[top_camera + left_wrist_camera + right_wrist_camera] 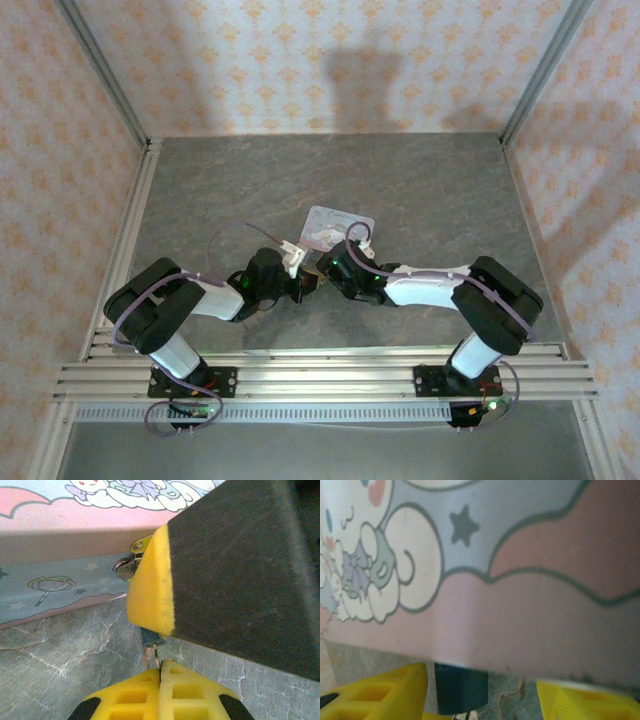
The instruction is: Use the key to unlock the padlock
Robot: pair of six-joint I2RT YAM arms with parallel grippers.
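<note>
The padlock (150, 637) hangs at the tin's front. In the left wrist view it is a dark teal body just below centre, mostly hidden behind the right arm's yellow finger (150, 580). The key (156, 652) is a thin metal sliver directly under it, its top meeting the padlock's underside. It is pinched between the pressed-together fingers of the left gripper (160, 672) at the bottom edge. That view also shows the metal hasp (131, 564) on the tin (60, 590), upper left of the finger. In the right wrist view the padlock (461, 692) is a dark block at bottom centre beneath the tin. It sits between the spread fingers of the right gripper (482, 687), just beside the left-hand one and apart from the other. From above, both grippers meet at the tin's near edge in mid-table (400, 180), and the padlock is too small to make out.
</note>
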